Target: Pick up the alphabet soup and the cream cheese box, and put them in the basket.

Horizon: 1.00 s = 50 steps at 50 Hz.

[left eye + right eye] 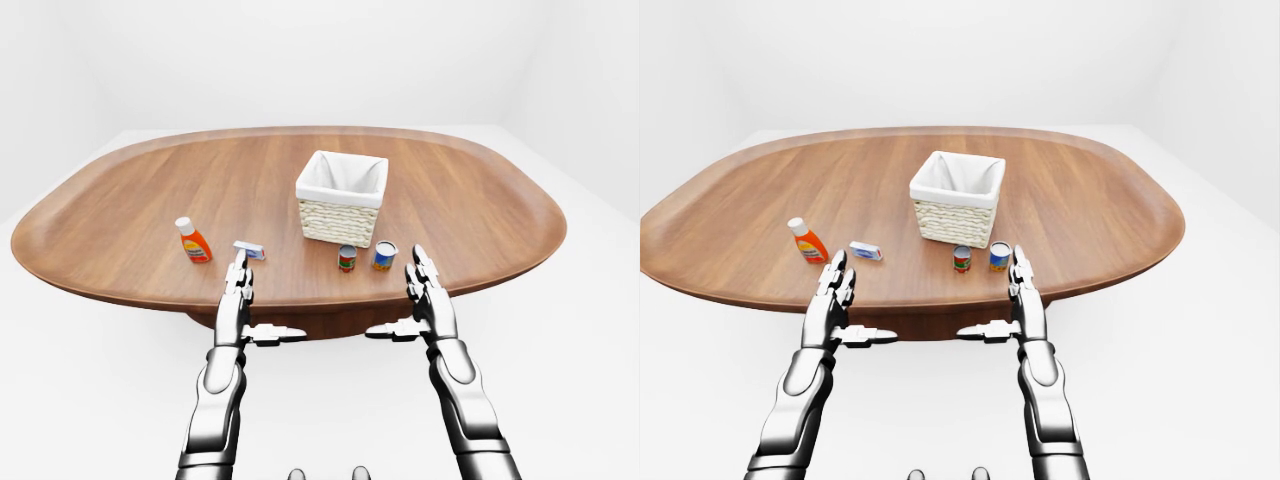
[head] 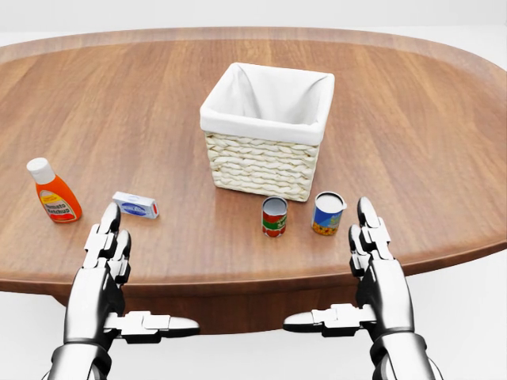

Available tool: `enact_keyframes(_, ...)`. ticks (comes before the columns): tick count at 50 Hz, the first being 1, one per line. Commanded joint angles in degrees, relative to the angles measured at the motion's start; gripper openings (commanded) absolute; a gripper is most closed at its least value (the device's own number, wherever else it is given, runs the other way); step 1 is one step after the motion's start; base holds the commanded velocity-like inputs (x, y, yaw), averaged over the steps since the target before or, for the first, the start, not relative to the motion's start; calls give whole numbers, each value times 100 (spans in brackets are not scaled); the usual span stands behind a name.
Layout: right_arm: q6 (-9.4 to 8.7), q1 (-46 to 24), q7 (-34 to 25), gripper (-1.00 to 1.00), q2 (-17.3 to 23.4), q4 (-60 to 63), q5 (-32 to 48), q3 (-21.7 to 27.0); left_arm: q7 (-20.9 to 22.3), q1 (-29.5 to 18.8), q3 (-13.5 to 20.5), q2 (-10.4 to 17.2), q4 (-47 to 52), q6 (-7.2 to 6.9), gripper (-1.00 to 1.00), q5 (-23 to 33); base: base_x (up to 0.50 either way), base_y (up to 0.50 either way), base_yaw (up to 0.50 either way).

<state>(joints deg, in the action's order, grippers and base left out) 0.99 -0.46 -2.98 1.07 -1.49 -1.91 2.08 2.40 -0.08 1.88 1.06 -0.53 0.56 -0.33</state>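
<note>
In the head view the alphabet soup (image 2: 329,214), a blue and yellow can, stands upright on the wooden table (image 2: 412,134) just below the basket's right corner. The cream cheese box (image 2: 135,205), small, white and blue, lies at the left. The wicker basket (image 2: 263,166) with a white liner stands at the centre, and nothing shows inside it. My left hand (image 2: 119,273) hovers open at the table's near edge, just below the box. My right hand (image 2: 358,273) is open too, just right of and below the soup can. Neither hand touches anything.
A red and green can (image 2: 274,217) stands just left of the soup can. An orange sauce bottle (image 2: 54,191) with a white cap stands left of the cream cheese box. The table's near edge (image 2: 253,279) runs under both hands.
</note>
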Motion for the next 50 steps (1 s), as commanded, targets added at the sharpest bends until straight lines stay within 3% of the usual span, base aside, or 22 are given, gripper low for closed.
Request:
enact_keyframes(1,29,-19,10,100,3,-47,33,-1,9,6,-8,0,24,-31,100,11,0,0,0)
enact_keyframes(13,34,-16,-2,100,4,-38,23,8,12,-38,16,5,-91,47,100,-7,0,0,0)
enact_keyframes(27,19,13,-15,100,4,4,30,-6,-2,11,-8,-4,16,-14,100,11,0,0,0)
enact_keyframes(50,10,-36,29,100,1,-57,19,25,4,-11,-2,-1,-39,29,100,3,24,-2,0)
